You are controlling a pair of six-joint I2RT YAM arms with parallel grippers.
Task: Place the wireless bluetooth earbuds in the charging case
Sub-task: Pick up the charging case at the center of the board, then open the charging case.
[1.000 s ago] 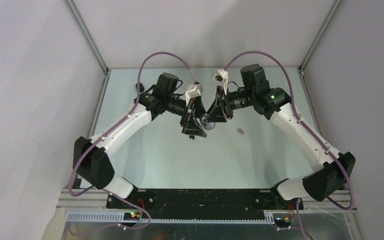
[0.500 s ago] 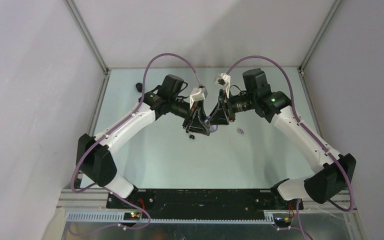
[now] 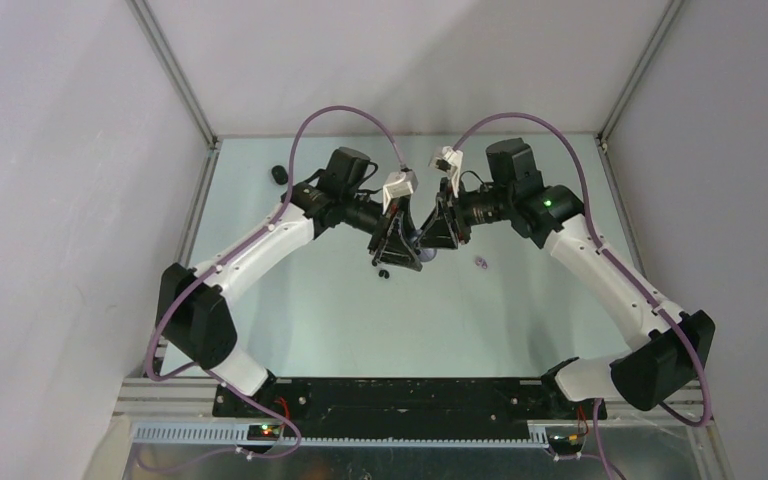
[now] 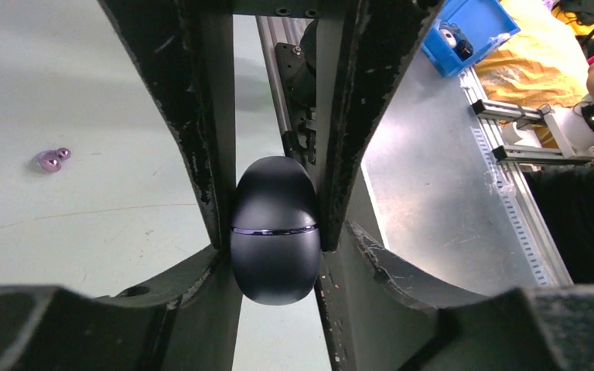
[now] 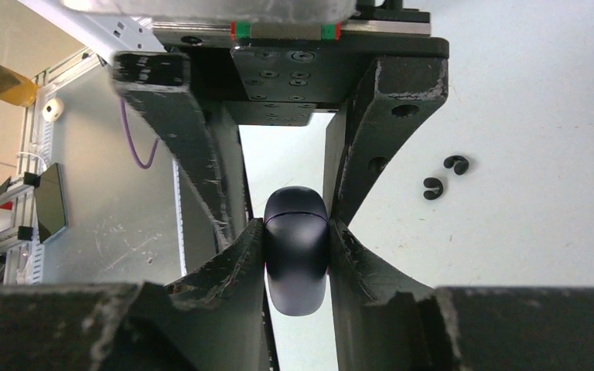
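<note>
Charging case (image 4: 272,201), a closed black egg, is held by the right arm alone while the left pincer closes around it, and seems to hang clear of the desk (image 3: 340,310). In the left wrist view the left pincer (image 4: 276,251) has its two fingertips beside the case at 3 and 9 o'clock, just below the seam (image 4: 273,230). The right pincer (image 5: 296,238) comes in from 12 o'clock and clamps the half above the seam. The right pincer is closed on the case; the left is still closing.

The long axis of the case runs from 6 to 12 o'clock in that view, straight along the line between the two wrists. The seam lies across that line, between the two pincers. So I judge that the coming move is to hand the case over, the left pincer closing on it and the right letting go.

Further out, none of the buds is in the case. Seen from above, the purple earbuds (image 3: 480,262) lie on the desk at about 4 o'clock from the joined pincers, on the right arm's side. The black earbuds (image 5: 445,176) lie at about 7 o'clock, close under the left pincer. The left arm therefore looks nearer to the black pair and the right arm nearer to the purple pair.
</note>
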